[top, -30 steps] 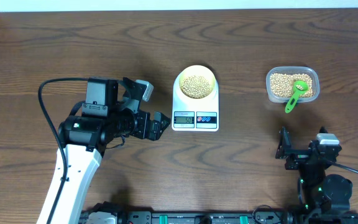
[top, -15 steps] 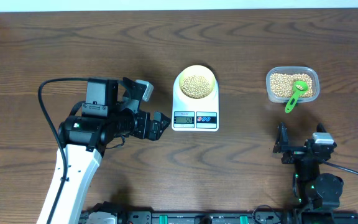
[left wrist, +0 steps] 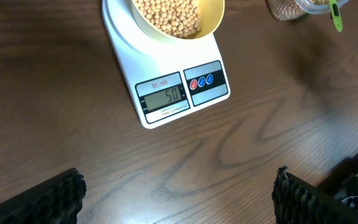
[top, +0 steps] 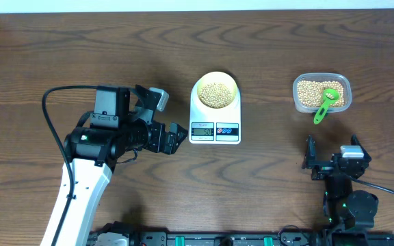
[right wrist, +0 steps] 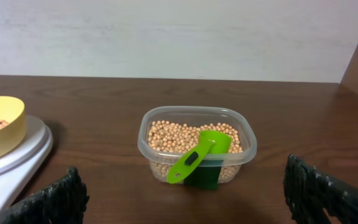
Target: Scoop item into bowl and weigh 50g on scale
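The pale yellow bowl sits on the white scale at the table's middle, with tan beans heaped in it. The scale's grey display shows a number that looks like 50. My left gripper hovers just left of the scale's front, open, with bare wood between its fingers in the left wrist view. My right gripper is open near the front right, facing a clear tub. In the right wrist view the bowl shows at the left edge.
The clear tub stands at the back right, holding more beans and a green scoop whose handle leans out over the near rim. A black cable loops off the left arm.
The right gripper has shifted slightly near the front edge. The left arm, scale, bowl and tub have not moved.
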You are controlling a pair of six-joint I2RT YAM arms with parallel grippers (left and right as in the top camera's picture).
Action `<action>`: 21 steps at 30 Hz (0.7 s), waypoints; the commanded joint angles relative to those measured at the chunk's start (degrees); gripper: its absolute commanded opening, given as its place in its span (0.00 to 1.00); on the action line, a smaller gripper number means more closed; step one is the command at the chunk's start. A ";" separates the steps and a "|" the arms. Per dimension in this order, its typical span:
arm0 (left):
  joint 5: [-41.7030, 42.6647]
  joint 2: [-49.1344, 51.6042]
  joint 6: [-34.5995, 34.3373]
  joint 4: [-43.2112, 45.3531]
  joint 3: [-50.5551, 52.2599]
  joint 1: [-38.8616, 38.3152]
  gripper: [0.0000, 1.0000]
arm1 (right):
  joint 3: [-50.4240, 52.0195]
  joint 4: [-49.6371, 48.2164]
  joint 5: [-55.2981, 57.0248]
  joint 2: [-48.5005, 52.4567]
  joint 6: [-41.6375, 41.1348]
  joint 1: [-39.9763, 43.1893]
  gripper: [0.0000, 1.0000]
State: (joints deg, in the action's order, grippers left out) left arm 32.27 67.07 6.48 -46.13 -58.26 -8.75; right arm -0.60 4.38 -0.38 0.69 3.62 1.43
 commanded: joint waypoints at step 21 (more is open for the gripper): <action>0.52 0.02 1.01 -0.09 -0.11 -0.11 0.98 | 0.28 -0.02 0.07 -0.37 1.16 -0.90 0.99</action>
State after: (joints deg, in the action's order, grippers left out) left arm 32.27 67.07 6.48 -46.13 -58.26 -8.75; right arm -0.60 4.38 -0.38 0.69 4.03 0.89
